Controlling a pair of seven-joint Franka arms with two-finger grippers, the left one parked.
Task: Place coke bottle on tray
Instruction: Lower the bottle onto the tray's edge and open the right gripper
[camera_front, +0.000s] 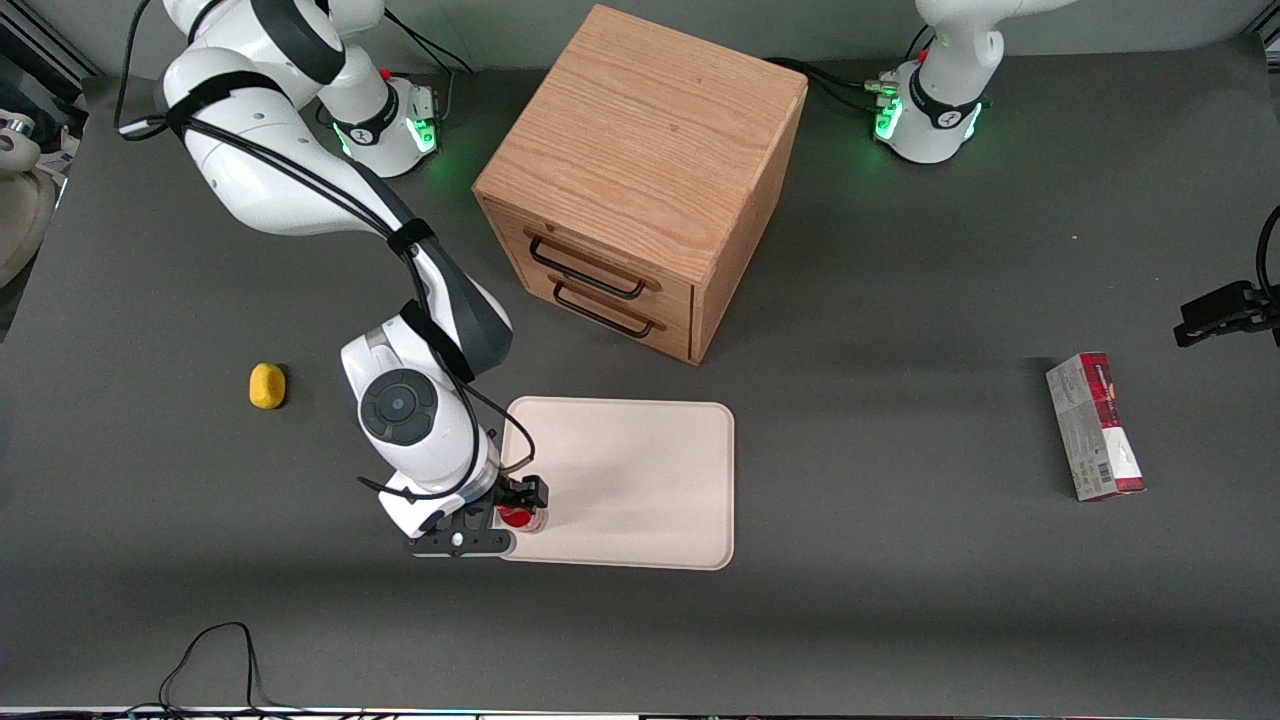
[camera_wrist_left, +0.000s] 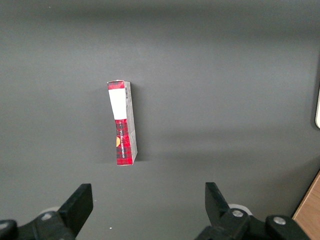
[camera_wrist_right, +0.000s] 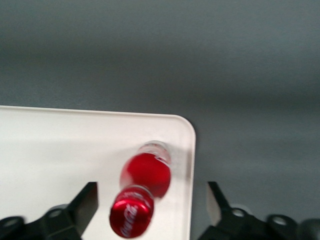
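Observation:
The coke bottle (camera_front: 520, 517) stands upright on the tray (camera_front: 640, 480), at the tray's corner nearest the front camera toward the working arm's end. In the right wrist view the red bottle (camera_wrist_right: 145, 175) with its red cap sits close to the tray's rounded corner (camera_wrist_right: 177, 125). My right gripper (camera_front: 512, 512) is directly above the bottle and open. Its fingers (camera_wrist_right: 89, 202) stand wide on either side of the bottle (camera_wrist_right: 151, 205) without touching it.
A wooden two-drawer cabinet (camera_front: 640, 180) stands farther from the front camera than the tray. A yellow lump (camera_front: 267, 386) lies toward the working arm's end. A red-and-grey carton (camera_front: 1095, 427) lies toward the parked arm's end and also shows in the left wrist view (camera_wrist_left: 122, 123).

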